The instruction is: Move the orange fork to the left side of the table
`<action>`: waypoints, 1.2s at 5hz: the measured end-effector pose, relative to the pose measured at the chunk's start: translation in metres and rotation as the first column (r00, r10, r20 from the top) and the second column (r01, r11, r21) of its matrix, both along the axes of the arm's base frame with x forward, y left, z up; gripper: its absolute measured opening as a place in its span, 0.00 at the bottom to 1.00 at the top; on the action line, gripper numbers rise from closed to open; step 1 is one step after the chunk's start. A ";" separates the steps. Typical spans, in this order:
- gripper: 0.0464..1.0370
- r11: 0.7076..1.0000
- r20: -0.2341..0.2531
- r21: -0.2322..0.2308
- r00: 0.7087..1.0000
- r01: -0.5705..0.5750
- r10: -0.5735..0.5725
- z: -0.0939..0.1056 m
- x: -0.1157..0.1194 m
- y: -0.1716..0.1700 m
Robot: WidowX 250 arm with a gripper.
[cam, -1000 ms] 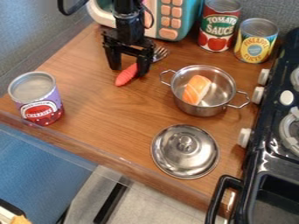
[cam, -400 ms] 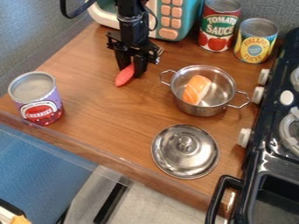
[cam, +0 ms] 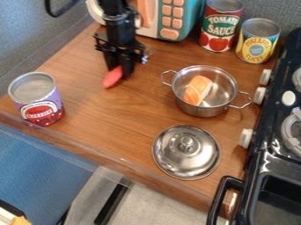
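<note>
We are looking down at a slant on a brown wooden table, and the black arm is coming in from the top edge, toward the left of the view. Its gripper is hanging down over the upper left part of the table, and we are seeing it closed around the orange fork, gripping it by the handle. The rounded, reddish-orange end of the handle is sticking out below the gripper and pointing toward the lower left, while the metal tines are showing up and to the right, just beside the gripper. We cannot tell whether the fork is touching the wood or hanging above it. Nearer the left edge of the table, a purple and red can is standing upright, apart from the fork. To the right of the gripper, a metal pot with two handles is sitting open, and an orange and white piece of toy food is lying inside it. Below the pot, a round metal lid is lying flat with its knob facing up. Toward the back, a red can and a yellow can are standing upright near each other, and to their left a teal toy appliance with orange buttons is standing behind the arm. Along the right side, we are seeing a dark toy stove with white knobs, and its black handle is jutting over the front edge of the table.
</note>
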State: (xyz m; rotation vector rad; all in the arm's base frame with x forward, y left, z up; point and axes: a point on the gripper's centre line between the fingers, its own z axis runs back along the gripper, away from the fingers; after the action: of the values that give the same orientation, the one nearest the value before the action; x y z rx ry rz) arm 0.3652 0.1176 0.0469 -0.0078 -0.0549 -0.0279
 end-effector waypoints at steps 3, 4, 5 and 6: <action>0.35 0.999 0.036 0.040 0.999 -0.035 0.033 0.014 -0.014 0.075; 0.35 0.997 0.002 0.055 0.999 -0.047 0.047 0.002 -0.019 0.088; 0.35 0.996 -0.035 0.080 0.999 -0.037 0.040 -0.008 -0.023 0.095; 0.41 0.995 -0.046 0.102 0.999 -0.023 0.027 -0.009 -0.025 0.099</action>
State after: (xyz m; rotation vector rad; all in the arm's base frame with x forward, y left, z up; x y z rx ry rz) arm 0.3407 0.2163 0.0378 0.0937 -0.0065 -0.0055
